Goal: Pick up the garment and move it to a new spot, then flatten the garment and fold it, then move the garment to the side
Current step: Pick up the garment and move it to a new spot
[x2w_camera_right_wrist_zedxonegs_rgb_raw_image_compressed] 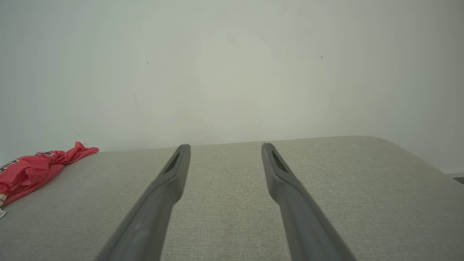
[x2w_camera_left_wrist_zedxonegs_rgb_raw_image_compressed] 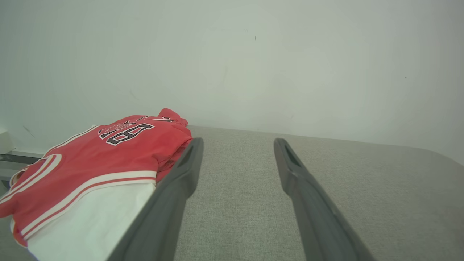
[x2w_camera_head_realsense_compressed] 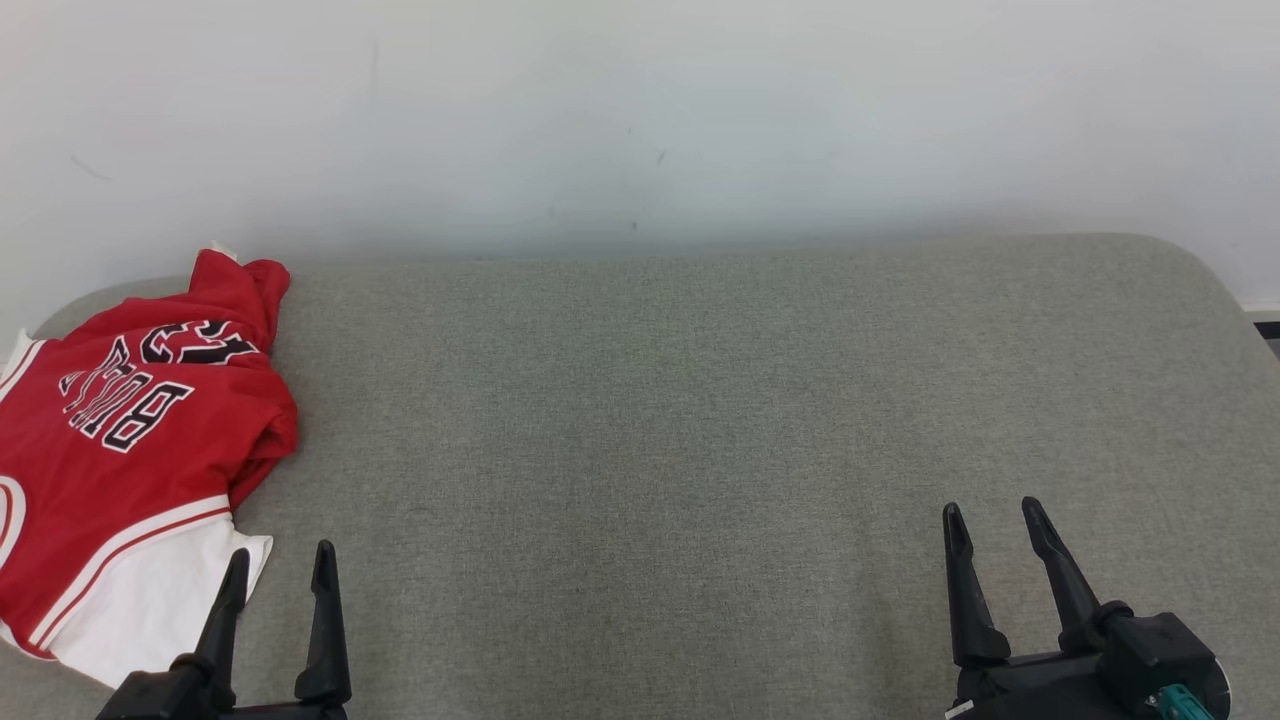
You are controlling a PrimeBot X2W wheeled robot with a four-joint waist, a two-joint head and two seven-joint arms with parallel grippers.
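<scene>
A red shirt (x2w_camera_head_realsense_compressed: 130,440) lies at the far left end of a grey cloth bench (x2w_camera_head_realsense_compressed: 650,400). The shirt is red with white stripes and a big white part at the near end. It has black letters with white edges, and they look upside down in the head view. The cloth is bunched up and wrinkled, not flat. Part of it runs off the left side of the picture.

The left tool (x2w_camera_head_realsense_compressed: 282,552) is well above the near edge of the bench, just beside the white part of the shirt. Its two dark fingers are spread apart with nothing between them. Its left finger does not touch the cloth. In the left wrist view the left tool (x2w_camera_left_wrist_zedxonegs_rgb_raw_image_compressed: 238,140) points along the bench, and the shirt (x2w_camera_left_wrist_zedxonegs_rgb_raw_image_compressed: 90,163) sits right by its left finger.

The right tool (x2w_camera_head_realsense_compressed: 990,505) is far over on the right, well apart from the shirt. Its fingers are spread apart too and hold nothing. In the right wrist view the right tool (x2w_camera_right_wrist_zedxonegs_rgb_raw_image_compressed: 225,145) points at bare grey cloth, and the shirt (x2w_camera_right_wrist_zedxonegs_rgb_raw_image_compressed: 29,172) is far off at the left edge.

A pale wall (x2w_camera_head_realsense_compressed: 640,120) stands behind the bench.
</scene>
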